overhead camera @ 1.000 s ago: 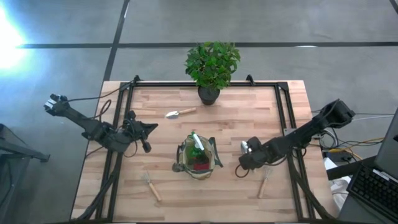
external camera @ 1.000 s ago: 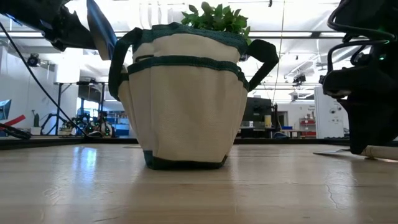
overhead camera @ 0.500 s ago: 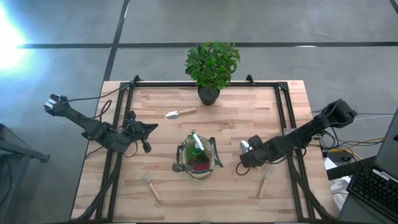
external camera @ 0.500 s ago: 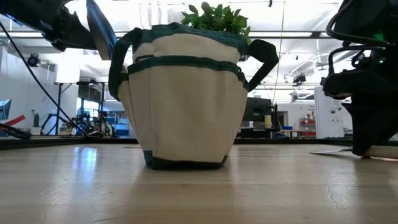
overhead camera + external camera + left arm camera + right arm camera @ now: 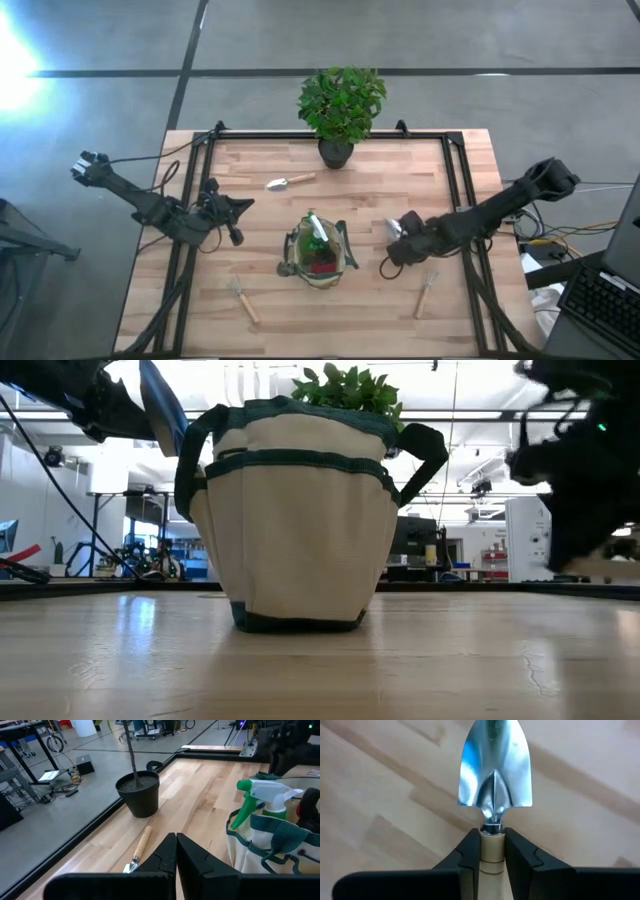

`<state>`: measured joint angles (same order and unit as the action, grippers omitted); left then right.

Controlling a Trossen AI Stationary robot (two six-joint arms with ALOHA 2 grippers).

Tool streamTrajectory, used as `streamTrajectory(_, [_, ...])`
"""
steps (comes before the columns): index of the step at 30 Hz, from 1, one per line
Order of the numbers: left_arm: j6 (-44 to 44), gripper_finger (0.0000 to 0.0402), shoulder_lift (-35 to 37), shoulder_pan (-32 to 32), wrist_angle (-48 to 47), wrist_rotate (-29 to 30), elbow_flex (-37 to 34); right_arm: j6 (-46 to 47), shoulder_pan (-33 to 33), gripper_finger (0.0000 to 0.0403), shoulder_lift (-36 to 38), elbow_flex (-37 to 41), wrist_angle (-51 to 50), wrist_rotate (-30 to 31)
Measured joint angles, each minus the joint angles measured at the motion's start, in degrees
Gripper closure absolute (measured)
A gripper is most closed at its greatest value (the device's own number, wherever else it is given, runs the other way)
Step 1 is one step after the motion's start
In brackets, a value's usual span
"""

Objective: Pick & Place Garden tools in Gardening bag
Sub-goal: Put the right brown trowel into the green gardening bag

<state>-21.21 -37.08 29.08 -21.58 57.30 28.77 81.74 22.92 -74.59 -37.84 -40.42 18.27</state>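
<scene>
**Right tool clamps a trowel beside the gardening bag**

The right tool (image 5: 396,252) sits over the bench (image 5: 400,190) just to the right of the gardening bag (image 5: 318,254), toward the front half of the bench. Its two dark fingers (image 5: 470,855) are pinching the light wooden handle of a small trowel (image 5: 494,775), right below the silver blade; the blade points out ahead of the fingers over the bare wood planks. In the low view the arm and trowel handle appear lifted above the bench surface at the right.

The gardening bag stands upright near the middle of the bench, slightly toward the front edge. A green spray bottle (image 5: 260,795) and a red-and-black tool (image 5: 322,266) are already inside its mouth.

Three more garden tools lie on the bench: a second trowel (image 5: 289,181) behind the bag, near the dark pot of the leafy plant (image 5: 340,100) at the back edge; a fork (image 5: 242,298) near the front edge, left of the bag; and another wooden-handled tool (image 5: 425,294) near the front edge on the right.

The left tool (image 5: 236,236) hangs over the left part of the bench, apart from the bag, its fingers (image 5: 165,857) pressed together and empty.
</scene>
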Motion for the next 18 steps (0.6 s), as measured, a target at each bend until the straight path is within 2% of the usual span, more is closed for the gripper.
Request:
streamTrajectory(9, [0.0, 0.039, -0.22, -0.01, -0.08, 0.0, 0.0, -8.78, 0.01, 0.0352, 2.14, -7.32, 0.12, 7.08])
streamTrajectory(18, [0.01, 0.039, -0.22, -0.01, -0.59, 0.0, 0.0, -14.77, 0.41, 0.0352, 2.12, -11.04, 0.18, 10.41])
